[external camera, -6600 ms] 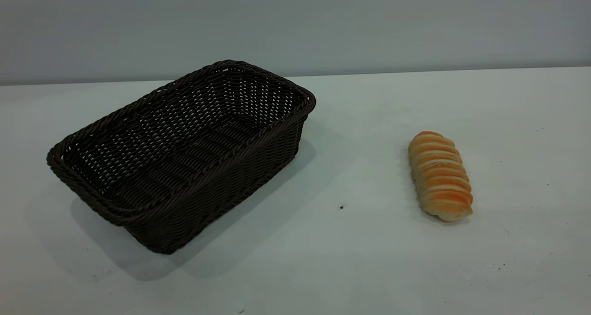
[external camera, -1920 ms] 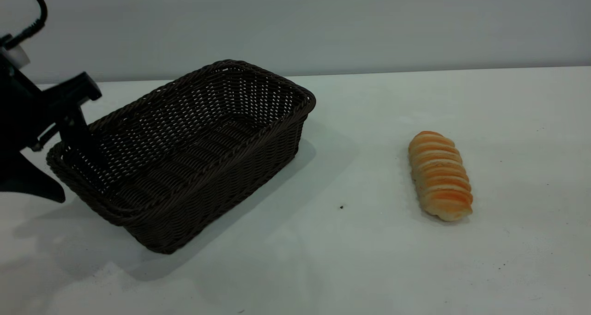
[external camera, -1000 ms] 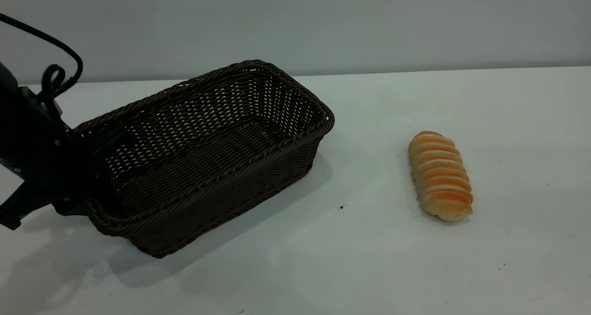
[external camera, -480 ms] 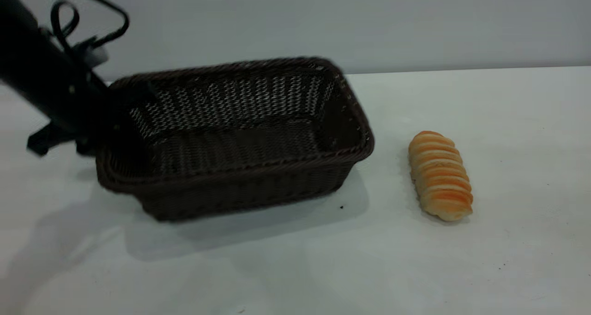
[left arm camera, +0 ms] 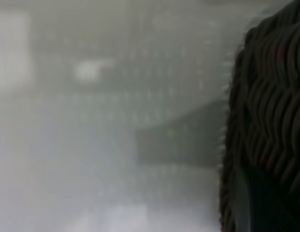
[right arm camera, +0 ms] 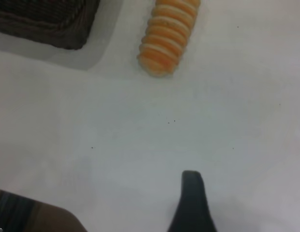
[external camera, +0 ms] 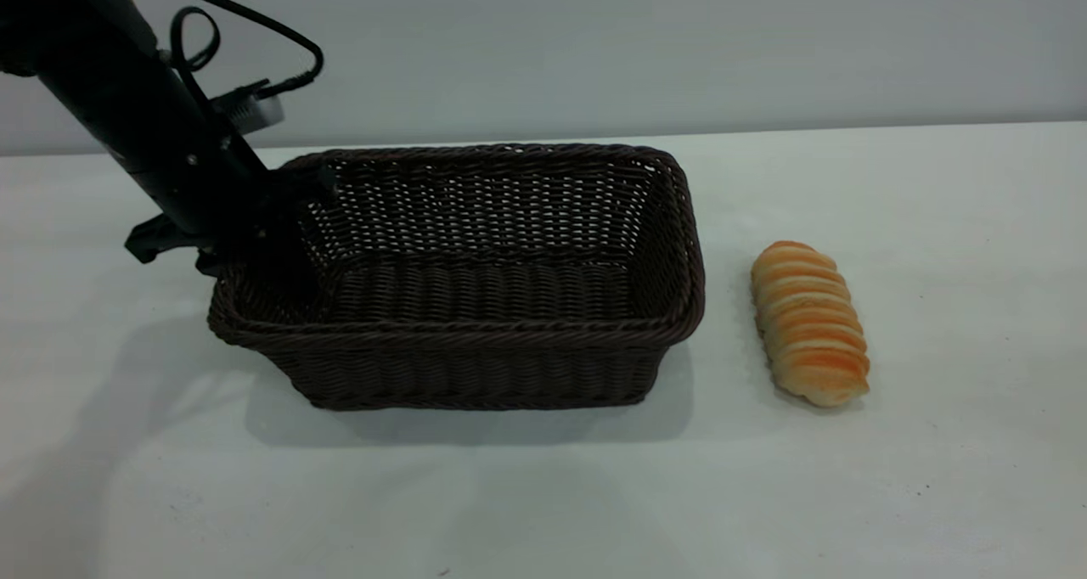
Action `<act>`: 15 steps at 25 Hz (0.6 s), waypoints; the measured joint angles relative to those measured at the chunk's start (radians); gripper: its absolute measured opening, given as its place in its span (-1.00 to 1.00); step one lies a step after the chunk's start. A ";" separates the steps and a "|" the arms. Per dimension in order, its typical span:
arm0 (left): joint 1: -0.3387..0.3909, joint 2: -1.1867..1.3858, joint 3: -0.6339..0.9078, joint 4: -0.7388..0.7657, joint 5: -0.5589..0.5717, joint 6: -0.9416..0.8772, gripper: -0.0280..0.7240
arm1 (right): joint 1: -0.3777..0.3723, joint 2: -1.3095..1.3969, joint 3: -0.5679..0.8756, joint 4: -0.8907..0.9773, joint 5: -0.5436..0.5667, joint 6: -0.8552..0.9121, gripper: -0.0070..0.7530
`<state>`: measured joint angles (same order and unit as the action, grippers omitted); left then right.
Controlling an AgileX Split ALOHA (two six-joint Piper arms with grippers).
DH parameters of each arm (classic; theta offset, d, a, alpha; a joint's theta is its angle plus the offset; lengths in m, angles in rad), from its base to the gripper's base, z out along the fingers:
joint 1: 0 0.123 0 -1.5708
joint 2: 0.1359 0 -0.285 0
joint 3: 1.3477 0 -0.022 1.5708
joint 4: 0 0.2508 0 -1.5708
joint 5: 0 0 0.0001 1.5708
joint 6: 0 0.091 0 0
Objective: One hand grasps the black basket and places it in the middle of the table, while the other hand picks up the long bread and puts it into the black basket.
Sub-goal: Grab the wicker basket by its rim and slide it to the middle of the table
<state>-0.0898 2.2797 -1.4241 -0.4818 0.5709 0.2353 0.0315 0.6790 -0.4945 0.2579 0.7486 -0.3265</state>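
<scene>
Trouble could come from the grip: the left gripper (external camera: 272, 222) is closed over the left short rim of the black basket (external camera: 475, 307), which sits near the middle of the table (external camera: 934, 494). If released carelessly, the basket may slide into the long bread (external camera: 809, 324) just beside it. The right gripper (right arm camera: 193, 203) is far from the bread; it is open.

The black basket (external camera: 475, 341) is dark brown-black and woven; the long bread (external camera: 808, 323) is golden orange with pale stripes; the table (external camera: 934, 222) is white with tiny dark specks
</scene>
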 joint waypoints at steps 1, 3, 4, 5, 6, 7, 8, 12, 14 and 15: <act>0.000 0.007 -0.003 0.000 0.004 0.002 -0.56 | 0.000 0.000 0.000 0.000 0.000 0.000 0.57; 0.000 0.011 -0.006 0.000 0.011 0.000 -0.56 | 0.000 0.000 0.000 0.000 0.000 0.000 0.57; 0.000 0.011 -0.008 0.000 0.011 -0.006 -0.56 | 0.000 0.000 0.000 0.000 0.000 0.000 0.57; 0.000 0.011 -0.011 0.001 0.016 -0.012 -0.56 | 0.000 0.000 0.000 0.000 0.000 0.000 0.57; 0.000 0.011 -0.012 0.004 0.018 -0.015 -0.56 | 0.000 0.000 0.000 0.000 0.000 0.000 0.57; 0.000 0.011 -0.013 0.005 0.019 -0.018 -0.56 | 0.000 0.000 0.000 0.000 0.000 0.000 0.57; 0.000 0.011 -0.016 0.007 0.023 -0.019 -0.56 | 0.000 0.000 0.000 0.000 0.000 0.000 0.57; 0.000 0.011 -0.045 0.019 0.044 -0.020 -0.36 | 0.000 0.000 0.000 0.000 0.000 0.000 0.57; 0.001 0.011 -0.071 0.031 0.068 -0.021 -0.11 | 0.000 0.000 0.000 0.000 0.000 0.000 0.57; 0.006 0.011 -0.085 0.039 0.086 -0.026 0.02 | 0.000 0.000 0.000 0.000 0.000 0.000 0.57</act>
<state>-0.0839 2.2905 -1.5088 -0.4426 0.6565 0.2088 0.0315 0.6790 -0.4945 0.2576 0.7486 -0.3265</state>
